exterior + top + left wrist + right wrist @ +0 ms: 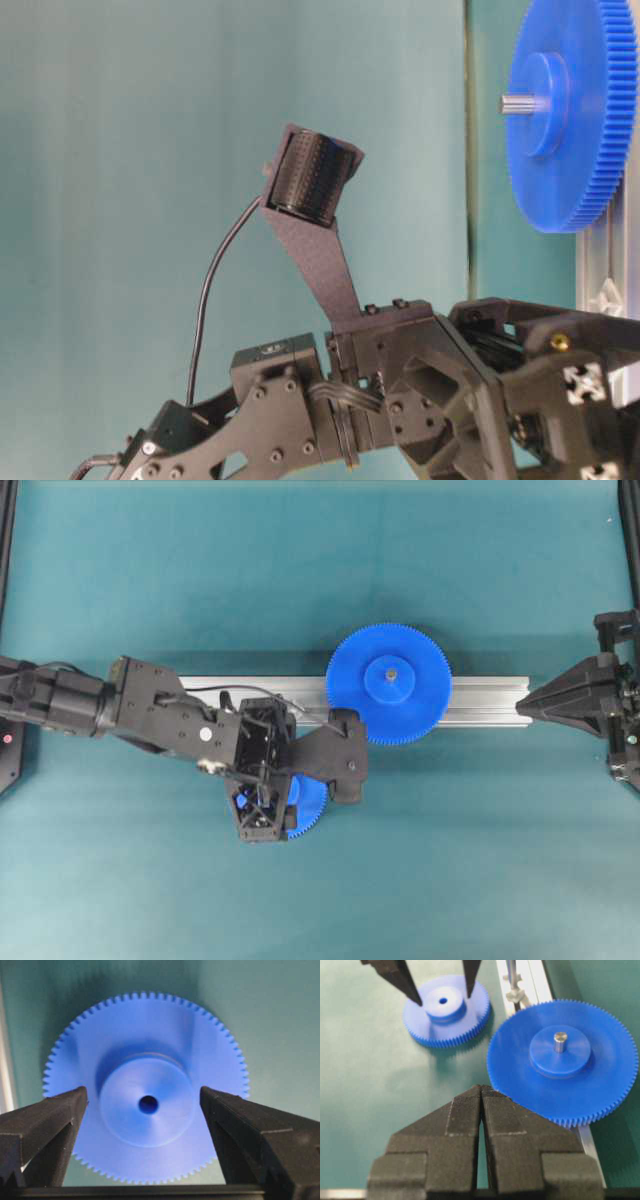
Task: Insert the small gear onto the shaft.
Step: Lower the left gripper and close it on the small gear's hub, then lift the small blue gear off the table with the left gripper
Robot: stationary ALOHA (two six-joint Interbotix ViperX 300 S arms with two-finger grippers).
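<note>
While the left end effector (144, 1105) hangs over the small gear (145, 1085) with its fingers (55, 1120) spread wide on either side of the raised hub, no finger touches the plastic in the left wrist view. That gear lies flat on the green worktop (480, 860), hub and dark centre hole facing up, just beside the near edge of a silvery rail (490, 695); from overhead most of it is hidden under the arm, with only a blue toothed arc (310, 805) showing. A wider gear (390, 683) sits on the rail, well apart from the small one, with a grey pin tip (560, 1037) standing out of its hub. On the rail between the two gears, the right wrist view shows a shiny, faceted little piece with a thin silvery stub, the shaft (516, 994). At the rail's right end, the right end effector (481, 1091) rests with its fingers pressed together, pinching nothing, its tips high up, well clear of the wider gear's rim.
</note>
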